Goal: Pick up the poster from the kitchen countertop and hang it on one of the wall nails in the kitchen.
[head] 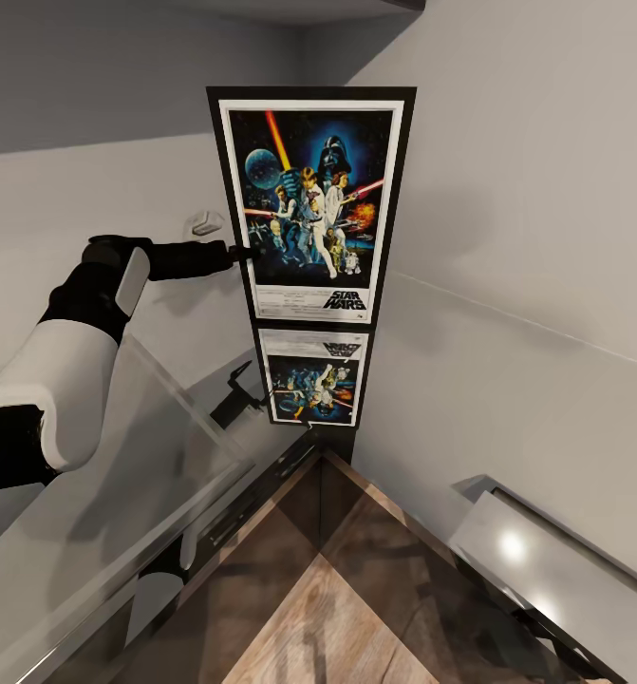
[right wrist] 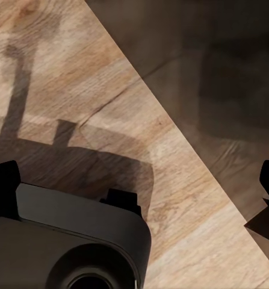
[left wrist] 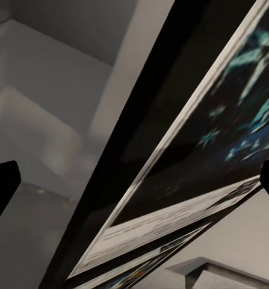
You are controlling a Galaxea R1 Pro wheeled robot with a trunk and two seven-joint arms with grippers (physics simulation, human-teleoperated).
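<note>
The poster point(head: 310, 204) stands upright in the corner on the kitchen countertop point(head: 100, 494), its picture mirrored in the glossy top just below it. My left gripper point(head: 245, 252) reaches to the poster's left edge at mid height. In the left wrist view the poster point(left wrist: 188, 150) slants between the left gripper's point(left wrist: 134, 180) two fingertips, which stand wide apart, so it is open. A small pale wall nail point(head: 204, 224) sticks out of the wall just left of the poster, above my forearm. My right gripper point(right wrist: 134, 180) is open over wooden floor, holding nothing.
The countertop runs in an L, with its other arm point(head: 565, 560) at lower right, over dark cabinets point(head: 261, 494). Wooden floor point(head: 327, 617) lies between them. Grey walls close the corner behind the poster. Part of the robot's base point(right wrist: 68, 241) shows under the right gripper.
</note>
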